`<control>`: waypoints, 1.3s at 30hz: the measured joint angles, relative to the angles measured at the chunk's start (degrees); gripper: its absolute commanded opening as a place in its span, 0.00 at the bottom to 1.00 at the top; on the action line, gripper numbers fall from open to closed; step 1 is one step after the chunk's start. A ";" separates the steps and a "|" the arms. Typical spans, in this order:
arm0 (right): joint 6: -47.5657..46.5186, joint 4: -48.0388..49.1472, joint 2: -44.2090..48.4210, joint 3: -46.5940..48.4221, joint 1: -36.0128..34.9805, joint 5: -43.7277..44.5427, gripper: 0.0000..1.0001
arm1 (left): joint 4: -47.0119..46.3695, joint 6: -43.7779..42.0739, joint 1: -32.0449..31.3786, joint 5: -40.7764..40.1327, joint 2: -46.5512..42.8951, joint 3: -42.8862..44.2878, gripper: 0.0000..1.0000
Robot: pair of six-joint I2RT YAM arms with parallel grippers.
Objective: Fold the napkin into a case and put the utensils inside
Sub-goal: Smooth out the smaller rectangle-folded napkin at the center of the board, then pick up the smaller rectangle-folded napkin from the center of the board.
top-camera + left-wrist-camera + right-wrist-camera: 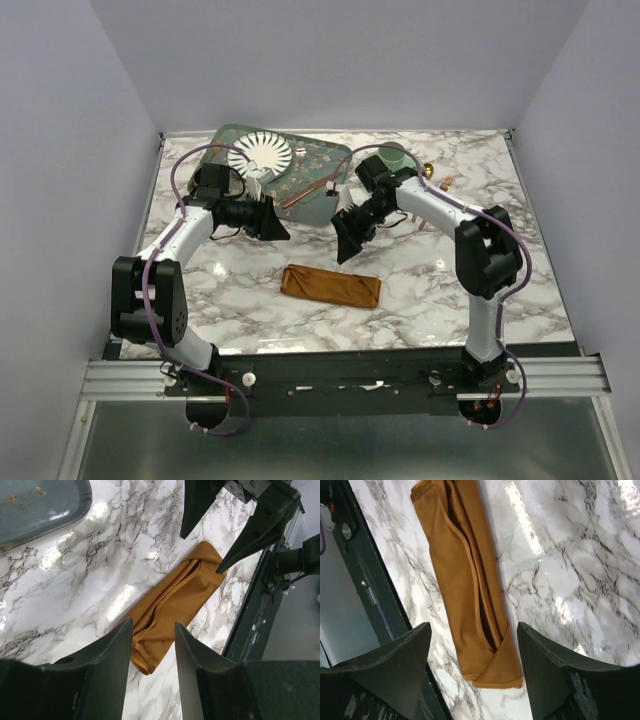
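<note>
While the long rust-orange cloth case (pixel 330 286) lies at 6 o'clock on the tabletop (pixel 450 290), left gripper (pixel 275 226) and right gripper (pixel 349 241) hang parted, empty; fetch slim copper utensils (pixel 308 190) from 12 o'clock singly.

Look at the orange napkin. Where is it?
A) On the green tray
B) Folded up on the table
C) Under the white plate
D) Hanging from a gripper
B: the napkin lies folded into a long narrow strip on the bare marble table, well clear of the tray, with nothing holding it.
</note>
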State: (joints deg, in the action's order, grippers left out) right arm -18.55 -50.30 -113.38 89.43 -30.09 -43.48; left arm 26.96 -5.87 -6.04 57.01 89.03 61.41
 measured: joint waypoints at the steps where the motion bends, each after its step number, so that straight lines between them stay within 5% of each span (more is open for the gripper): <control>1: -0.81 -0.87 -1.55 1.31 -0.70 0.33 0.75 | 0.50 -0.37 0.22 -0.37 0.02 0.00 0.49; 30: -5.40 -7.21 -14.88 6.99 -4.04 -1.38 0.49 | 2.75 -2.67 0.74 -1.38 0.00 -1.42 0.49; 33: -5.01 -7.45 -15.54 6.99 -4.04 -2.32 0.37 | 2.75 -2.69 0.85 -1.42 -0.07 -1.64 0.49; 36: -4.70 -7.65 -16.22 6.99 -4.07 -2.45 0.16 | 2.78 -2.71 0.85 -1.51 -0.44 -2.14 0.49; 37: -4.61 -7.74 -16.39 6.99 -4.07 -2.47 0.02 | 2.78 -2.73 0.87 -1.51 -0.55 -2.21 0.49; 39: -4.50 -7.89 -16.57 6.99 -4.07 -2.47 0.01 | 2.75 -2.73 1.09 -1.53 -0.76 -2.27 0.49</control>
State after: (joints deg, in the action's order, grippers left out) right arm -23.05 -58.19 -129.95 96.42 -34.15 -45.95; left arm 29.71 -8.60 -4.95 55.48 88.27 59.13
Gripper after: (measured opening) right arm 0.116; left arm 0.486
